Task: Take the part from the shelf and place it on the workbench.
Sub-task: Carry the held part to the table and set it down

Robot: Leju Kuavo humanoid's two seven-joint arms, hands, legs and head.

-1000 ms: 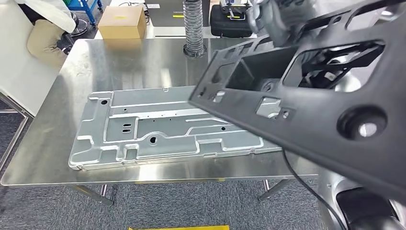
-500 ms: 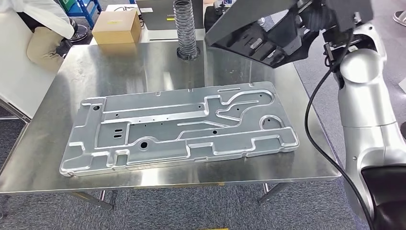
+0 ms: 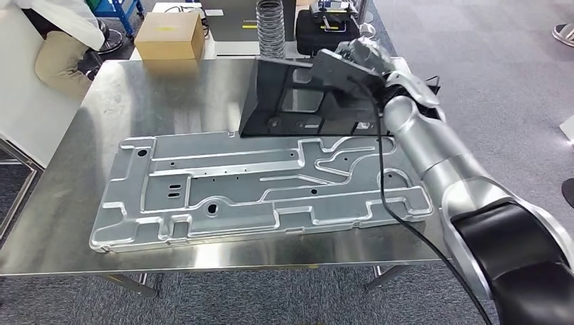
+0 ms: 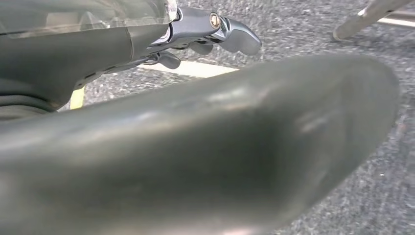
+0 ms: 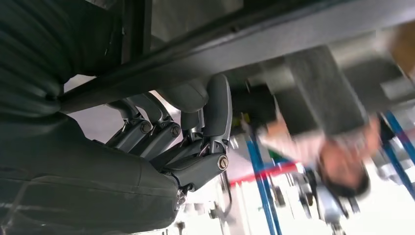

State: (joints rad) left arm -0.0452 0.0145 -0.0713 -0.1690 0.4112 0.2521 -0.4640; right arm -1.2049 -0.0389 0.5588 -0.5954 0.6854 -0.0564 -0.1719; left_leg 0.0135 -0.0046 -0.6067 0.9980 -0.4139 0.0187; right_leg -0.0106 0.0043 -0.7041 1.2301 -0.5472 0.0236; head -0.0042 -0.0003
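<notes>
- Part point(image 3: 298, 101), a black moulded panel, is held tilted over the far side of the workbench point(image 3: 61, 223), its lower edge just above or touching the far rim of the stamped metal plate point(image 3: 257, 186); I cannot tell which.
- Nearest the robot, the left hand point(image 4: 210, 32) hangs by the grey floor with its dark fingers curled in and nothing in them.
- On the bench, the large silver plate lies flat across most of the surface, with ribs, slots and holes.
- Beyond it, the right hand point(image 3: 359, 57) grips the part at its right-hand end; in the right wrist view its fingers point(image 5: 161, 132) are wrapped under a dark bar of the part.
- Handling, as a judgement: the part looks stiff and fairly light for its bulk, likely plastic, but long, so held by one end it will lever against the grip. A frame bar beside a cut-out suits a hold better than a smooth face, which may slip.
- Look: matt black, an open box-like frame with cut-outs and a sloping flat face.
- Farthest, a ribbed hose point(image 3: 271, 30) stands on the far part of the bench, and a cardboard box point(image 3: 169, 34) and a black case point(image 3: 325, 30) sit past it, with a seated person point(image 3: 57, 47) at the far left.
</notes>
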